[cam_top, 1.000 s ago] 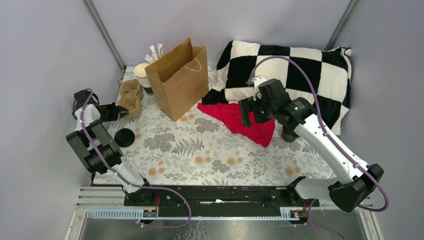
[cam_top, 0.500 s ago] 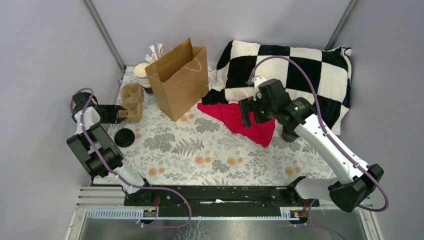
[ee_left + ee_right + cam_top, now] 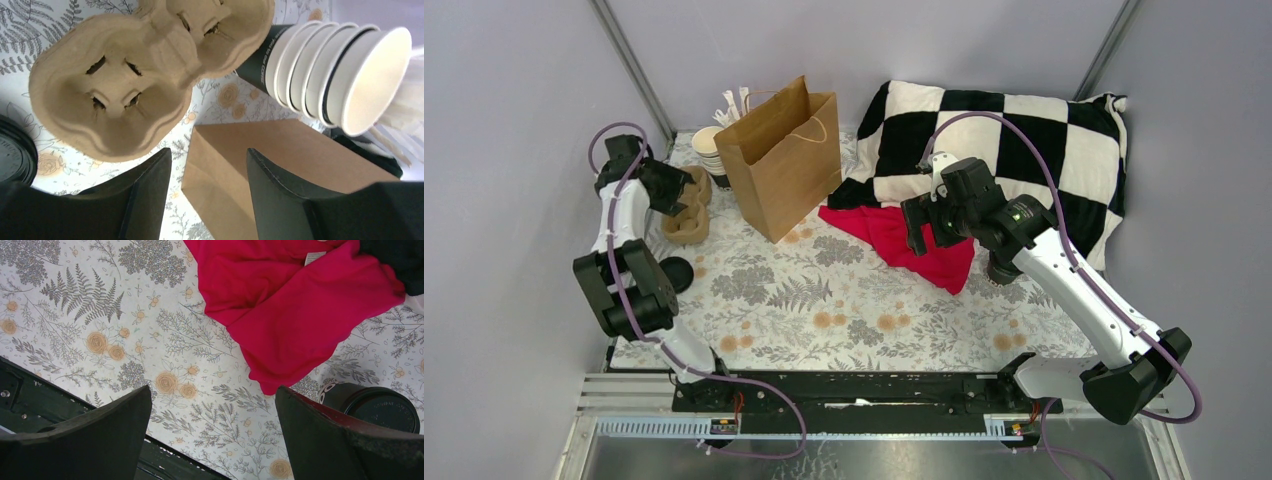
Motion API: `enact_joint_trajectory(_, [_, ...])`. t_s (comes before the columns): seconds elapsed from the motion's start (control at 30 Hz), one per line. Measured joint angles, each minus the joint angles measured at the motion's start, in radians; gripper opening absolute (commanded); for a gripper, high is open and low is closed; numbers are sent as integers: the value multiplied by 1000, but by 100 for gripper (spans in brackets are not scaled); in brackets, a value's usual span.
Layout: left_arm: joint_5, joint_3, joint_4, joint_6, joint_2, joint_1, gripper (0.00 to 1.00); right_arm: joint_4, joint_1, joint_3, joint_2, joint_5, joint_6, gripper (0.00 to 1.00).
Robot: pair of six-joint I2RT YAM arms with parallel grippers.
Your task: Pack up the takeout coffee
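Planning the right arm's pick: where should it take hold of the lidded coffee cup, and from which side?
Probably from above: the coffee cup stands upright, lid up, so the open right tool can straddle the lid and grip its wall.

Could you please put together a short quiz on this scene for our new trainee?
1. True or false: the left gripper is holding the cardboard cup carrier.
2. In the right wrist view, what stands on the table close to the red cloth? A) a dark lidded cup B) a banana C) a plate
3. Fill in: the brown paper bag stands ____ with its mouth open at the top.

Key: 1 false, its jaws stand apart with nothing between them; 2 A; 3 upright.
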Motion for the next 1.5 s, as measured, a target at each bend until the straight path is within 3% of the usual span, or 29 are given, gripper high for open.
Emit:
enact_joint_trajectory(0.1, [-57,60,-18,-8,67,-35,60,0,0,0,0,0,0,100])
enact_joint_trajectory(0.33, [-185,262,-42,153,234,-156,41,0,0,0,0,1,0,100])
enact_joint_trajectory(0.53, [-241,403,-102,339,333,-204,41,0,0,0,0,1,0,100])
enact_joint_trajectory(0.7, [-277,405,-148,460,358,-197,43,0,0,0,0,1,0,100])
enact_joint_trajectory(0.83, [-281,404,-167,517,358,-194,35,0,0,0,0,1,0,100])
enact_joint_trajectory(0.93, [-282,404,-179,539,361,-194,32,0,0,0,0,1,0,100])
enact_joint_trajectory(1.17, [-298,406,-198,566,393,-194,34,0,0,0,0,1,0,100])
enact_joint_trajectory(1.5, [-321,425,-215,597,427,-188,24,0,0,0,0,1,0,100])
